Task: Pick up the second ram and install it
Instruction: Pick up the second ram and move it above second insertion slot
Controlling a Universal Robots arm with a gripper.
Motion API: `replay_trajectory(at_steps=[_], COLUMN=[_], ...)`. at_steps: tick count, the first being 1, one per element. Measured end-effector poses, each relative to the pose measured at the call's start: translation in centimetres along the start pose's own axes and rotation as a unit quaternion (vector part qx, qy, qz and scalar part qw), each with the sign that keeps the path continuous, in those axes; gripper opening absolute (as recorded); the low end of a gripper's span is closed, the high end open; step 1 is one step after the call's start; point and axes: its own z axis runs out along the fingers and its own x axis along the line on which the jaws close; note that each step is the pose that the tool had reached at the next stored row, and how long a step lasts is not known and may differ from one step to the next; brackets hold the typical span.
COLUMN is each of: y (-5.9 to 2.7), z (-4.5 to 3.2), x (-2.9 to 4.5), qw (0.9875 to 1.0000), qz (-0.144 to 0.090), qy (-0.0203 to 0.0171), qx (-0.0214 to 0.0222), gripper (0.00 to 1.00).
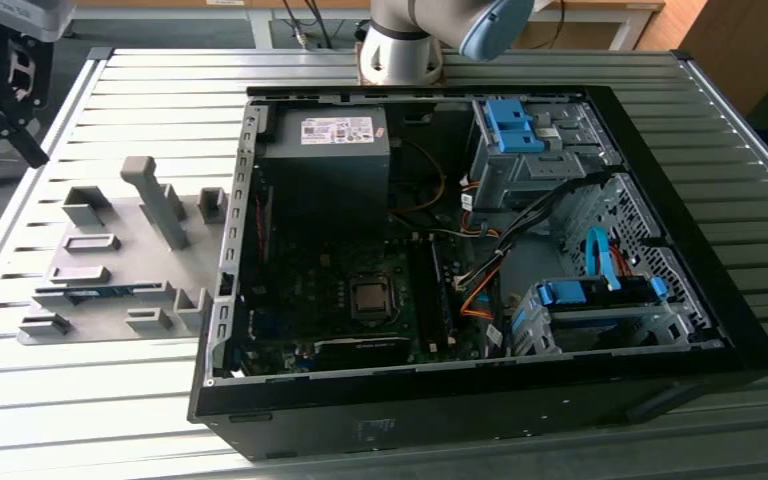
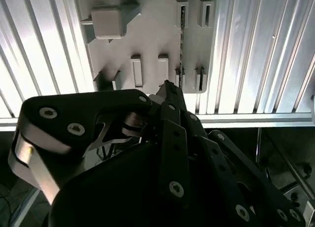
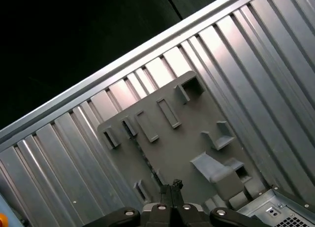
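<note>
While your gripper (image 2: pixel 167 87) hangs empty, fingers (image 2: pixel 173 109) together, over the grey holder plate (image 2: pixel 147 45), you have the second ram (image 2: pixel 180 45) just beyond its tips, slotted on edge along the plate's edge, long axis running straight away from the gripper.

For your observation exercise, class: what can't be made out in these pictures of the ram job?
Second ram: too small in the exterior view to show its chips, edge-on in the second wrist view.
Grey holder plate: second wrist view, near part hidden behind the gripper.
Memory slots: exterior view, too dark to tell if filled.
</note>
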Motion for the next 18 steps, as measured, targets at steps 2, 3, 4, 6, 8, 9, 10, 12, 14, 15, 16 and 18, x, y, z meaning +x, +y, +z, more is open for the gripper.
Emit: replay_trajectory(at_steps=[2,3,4,6,8,9,10,12,14,15,16,18], y=[0.00,0.00,0.00,0.00,-0.01,-0.01,-0.01,-0.01,-0.01,-0.01,-0.01,-0.02], z=[0.03,0.03,0.05,0.08,0.13,0.15,0.18,0.24,0.30,0.34,0.37,0.45], x=[0.00,0.00,0.00,0.00,0.00,0.00,0.00,0.00,0.00,0.00,0.01,0.01], qw=[0.9998,0.9996,0.9994,0.9987,0.9976,0.9970,0.9962,0.9946,0.9927,0.9917,0.9909,0.9887], qz=[-0.018,-0.027,-0.036,-0.052,-0.069,-0.077,-0.086,-0.104,-0.120,-0.128,-0.135,-0.149], qy=[0.0007,0.0011,0.0014,0.0020,0.0027,0.0030,0.0033,0.0040,0.0046,0.0049,0.0051,0.0057], qx=[-0.0003,-0.0005,-0.0006,-0.0009,-0.0011,-0.0013,-0.0015,-0.0018,-0.0020,-0.0022,-0.0023,-0.0026], gripper=[0.11,0.11,0.11,0.11,0.11,0.11,0.11,0.11,0.11,0.11,0.11,0.11])
